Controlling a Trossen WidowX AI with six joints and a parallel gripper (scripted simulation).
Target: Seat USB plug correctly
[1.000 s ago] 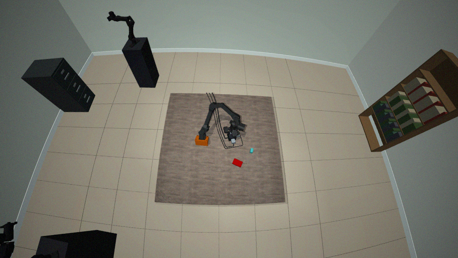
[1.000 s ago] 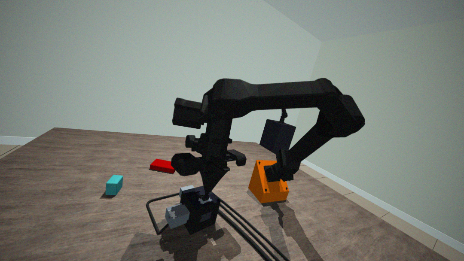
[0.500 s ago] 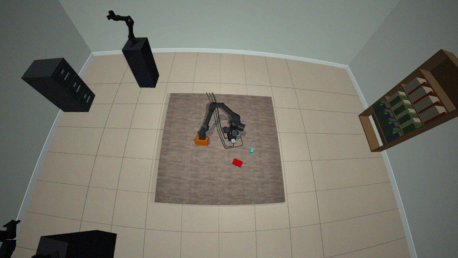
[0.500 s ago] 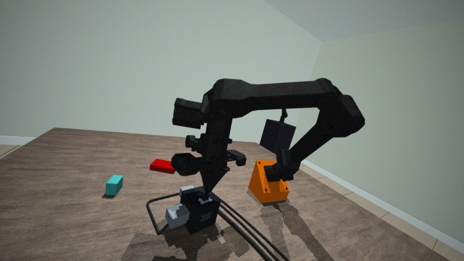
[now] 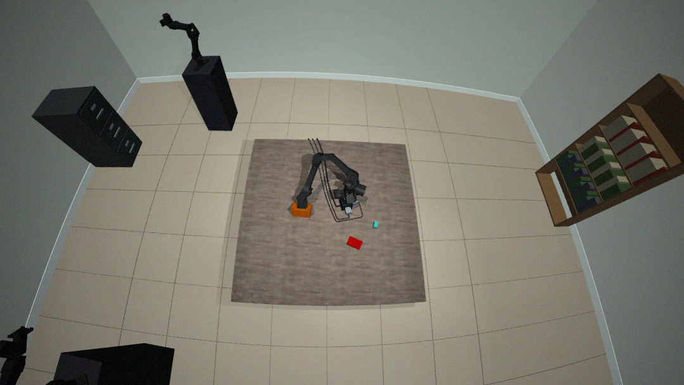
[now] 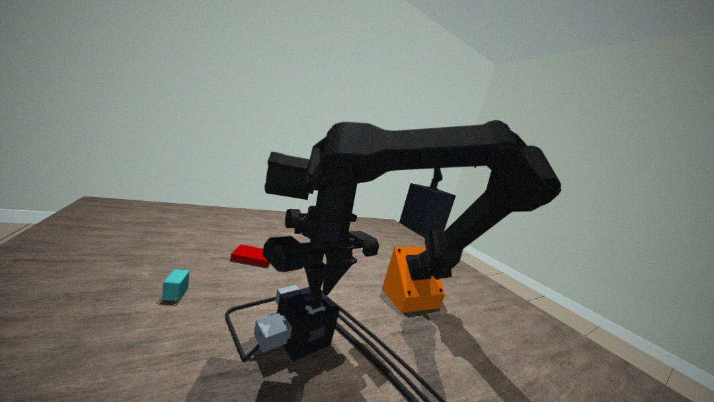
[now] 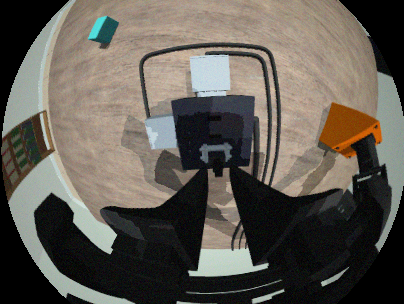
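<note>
The black power cube stands on the brown table, with a small grey USB plug sitting low in the socket on its top face. My gripper points straight down right over that plug. Its fingers stand a little apart, with a gap showing between the tips, and they do not clamp the plug. Two bigger grey plugs sit in the cube's side faces.
Black cables loop on the table around the cube. A teal block and a flat red block lie beyond it. The arm's orange base stands to one side.
</note>
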